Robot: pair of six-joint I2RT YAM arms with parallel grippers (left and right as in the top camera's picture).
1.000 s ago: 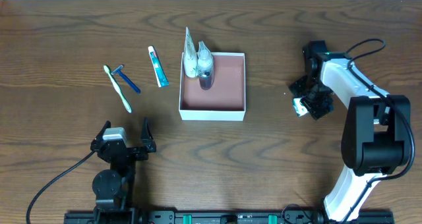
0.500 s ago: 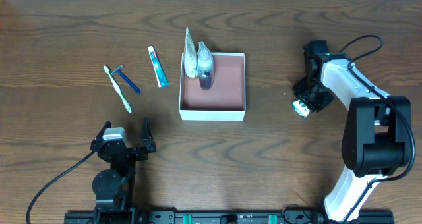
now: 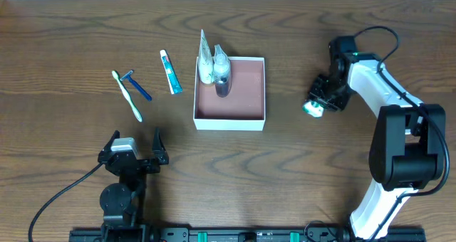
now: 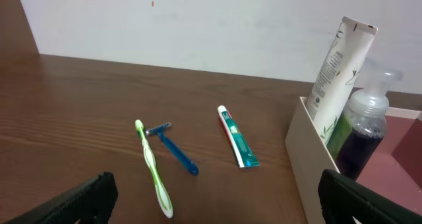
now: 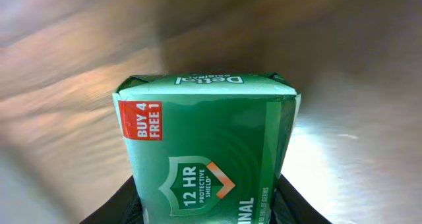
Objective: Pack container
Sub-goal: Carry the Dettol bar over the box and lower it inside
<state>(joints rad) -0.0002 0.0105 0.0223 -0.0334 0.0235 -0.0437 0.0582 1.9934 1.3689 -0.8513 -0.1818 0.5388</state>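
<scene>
Overhead view: container (image 3: pixel 242 96) sat mid-worktop, nearer the far edge. A white tube (image 3: pixel 204 57) and a pump bottle (image 3: pixel 222 75) stood upright in its far-left corner. Right pincer (image 3: pixel 317 105) was clenched on a green soap box (image 5: pixel 211 151), between the container and the right edge and apart from the container's right wall. Right wrist view showed the fingers (image 5: pixel 128 201) gripping only the box's lower end. Left pincer (image 3: pixel 136 144) was released, parked toward the near-left corner. Toothbrush (image 3: pixel 127 95), razor (image 3: pixel 137 85) and toothpaste (image 3: pixel 170 72) lay loose left of the container.

Risks, as I judged them:
- The low grip could let the box pivot or slip in transit.
- A low approach would catch the right wall and shove the container.
- A release too far left would topple the tube and bottle.
</scene>
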